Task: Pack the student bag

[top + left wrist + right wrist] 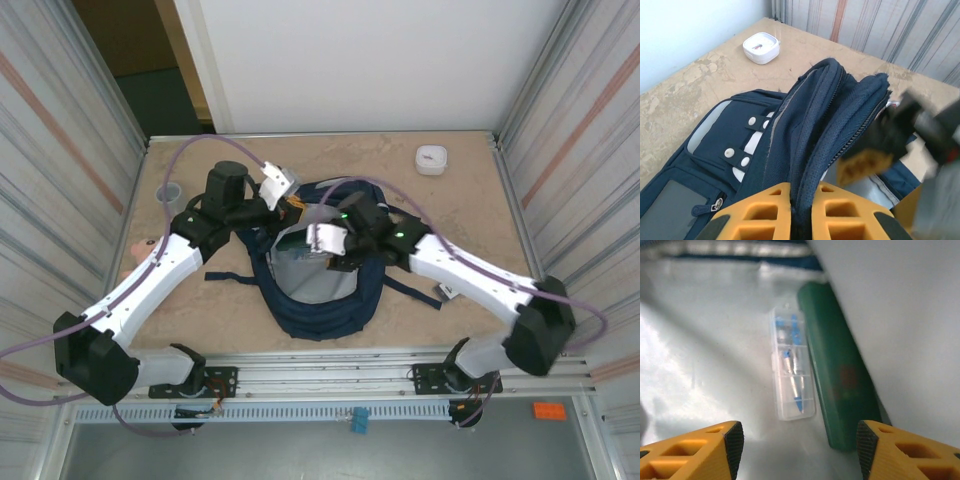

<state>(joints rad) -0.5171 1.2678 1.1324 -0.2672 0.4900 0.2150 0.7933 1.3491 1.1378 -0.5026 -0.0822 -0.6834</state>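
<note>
**Bag held open on left, right pincer open inside**

- The student bag [320, 318] lies flat mid-worktop [460, 215], between the two arms, with its opening toward the near side.
- The left pincer [800, 202] is clamped on the bag's navy rim. In the left wrist view, zipper-edged fabric is squeezed between the two orange fingers [760, 212], and the rim is lifted into a ridge above the front pocket.
- The right pincer [798, 444] is down in the bag mouth with its fingers well apart. Nothing is between them and it isn't touching the contents.
- Two things lie on the grey lining [700, 355] below the right pincer:
  - a clear plastic case [792, 372] with blue-tipped items inside; can't tell what they are
  - a dark green flat case [840, 385], lying lengthwise just beside the clear case on its right; can't tell if the two touch
- A pale flap of lining covers the upper right of the right wrist view.
- A small white box [761, 47] sits at the far right corner of the worktop, well apart from the bag.
- A clear cup [167, 192] sits near the far left edge, beside the left arm.
</note>
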